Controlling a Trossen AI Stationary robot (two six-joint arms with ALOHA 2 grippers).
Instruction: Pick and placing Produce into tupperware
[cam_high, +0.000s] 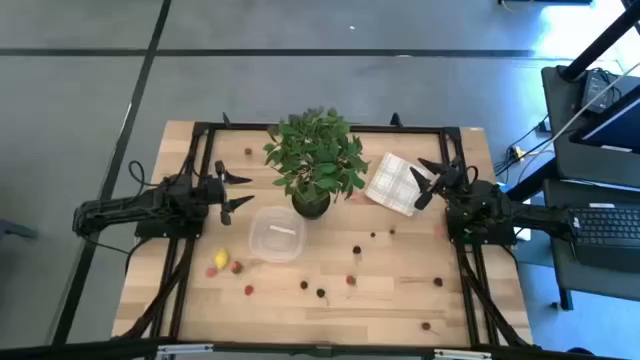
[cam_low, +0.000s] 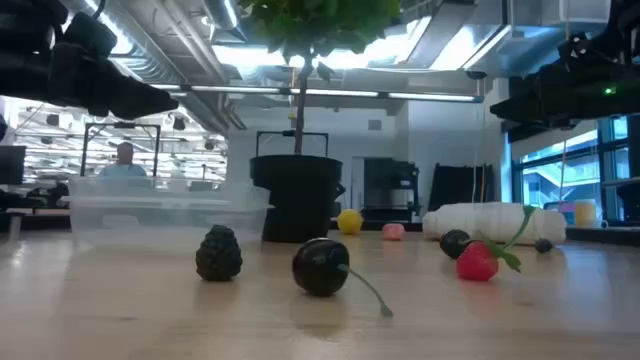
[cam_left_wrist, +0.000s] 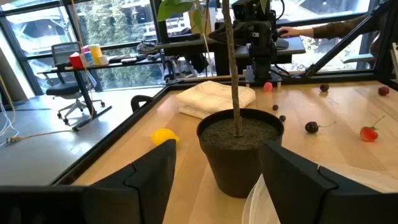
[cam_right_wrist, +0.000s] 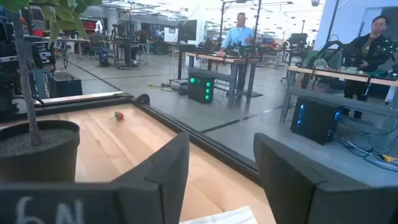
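Dark two-finger left gripper (cam_high: 243, 190) hung over the table's left side w/ jaws parted and nothing between them, just beside the small clear shallow plastic tupperware (cam_high: 276, 237). I had the right gripper (cam_high: 432, 180) likewise parted and empty, over by the white checked folded cloth (cam_high: 392, 184) at the table's right-rear. Neither had hold of anything.

Tupperware sat near table centre, just in front of the leafy green plant in its dark pot (cam_high: 314, 165), and looked empty to me. Produce was all out on the wood: a small yellow lemon-like piece (cam_high: 221, 258) and two reddish berries (cam_high: 236, 266) close to the tupperware's front-left corner, more dark and red bits (cam_high: 357, 250) scattered twd the front and right, one lone piece (cam_high: 248, 152) at the back-left.

Step in hand, as I judged it: first pick not begun. Best bet was the left arm onto the yellow piece, nearest and biggest target. Pieces are tiny and round, so I'd come straight down, fingers straddling it, close gently so it doesn't squirt out or roll.

In the way: plant foliage is close behind and to the right of the tupperware, so drop-off approach should come from the front or left. Low view showed a dark cherry w/ stem (cam_low: 321, 266) and a bumpy blackberry (cam_low: 218, 253) near the front edge; stems could snag.
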